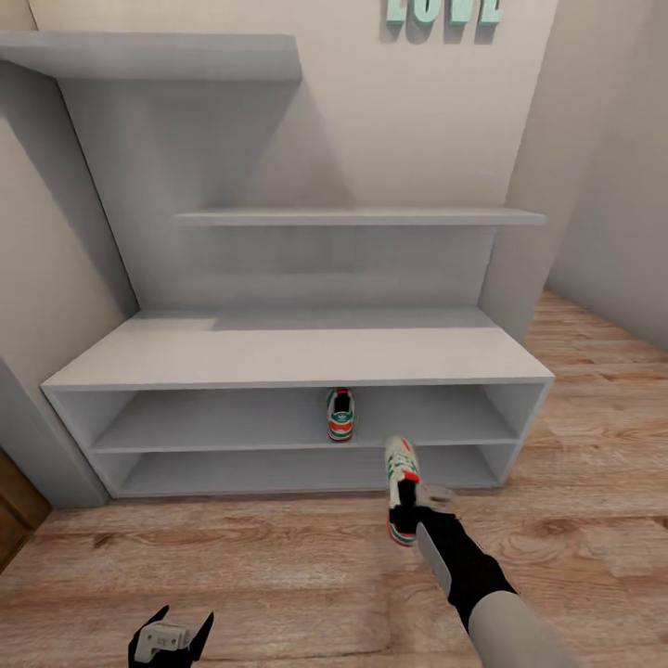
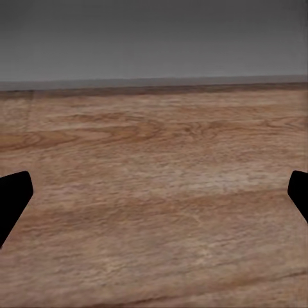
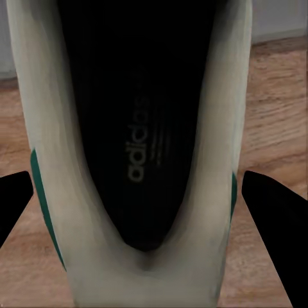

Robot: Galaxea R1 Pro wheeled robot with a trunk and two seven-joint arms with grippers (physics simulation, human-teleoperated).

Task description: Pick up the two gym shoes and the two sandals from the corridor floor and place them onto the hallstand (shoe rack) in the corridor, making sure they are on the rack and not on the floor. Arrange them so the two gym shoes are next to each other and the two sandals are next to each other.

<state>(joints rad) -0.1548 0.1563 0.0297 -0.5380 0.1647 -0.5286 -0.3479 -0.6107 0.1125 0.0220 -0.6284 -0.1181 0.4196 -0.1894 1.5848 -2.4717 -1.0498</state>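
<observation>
The right gripper is clamped on a gym shoe, carrying it just above the corridor floor in front of the hallstand, a little right of its middle. The shoe's long axis runs near to far, with one end toward the rack and the other back toward the robot; it tilts slightly, and its white sole, green stripe and red-orange trim show along the side. In the right wrist view the same shoe sits between the two dark fingertips, opening upward, and the dark insole carries the word "adidas" in pale letters running along the length of the shoe.

The second gym shoe already stands in the upper of the two long open slots, near the centre. Its long axis points straight into the rack, with the heel facing out; a small trefoil-like mark sits on the heel, too small to read. The lower slot holds nothing I can make out.

The left gripper hangs low at the near left over the wood planks, fingers spread apart and holding nothing; its wrist camera looks along the floorboards between the two finger tips.

High on the far wall, mint-green letters are cut off by the frame and cannot be read in full.
</observation>
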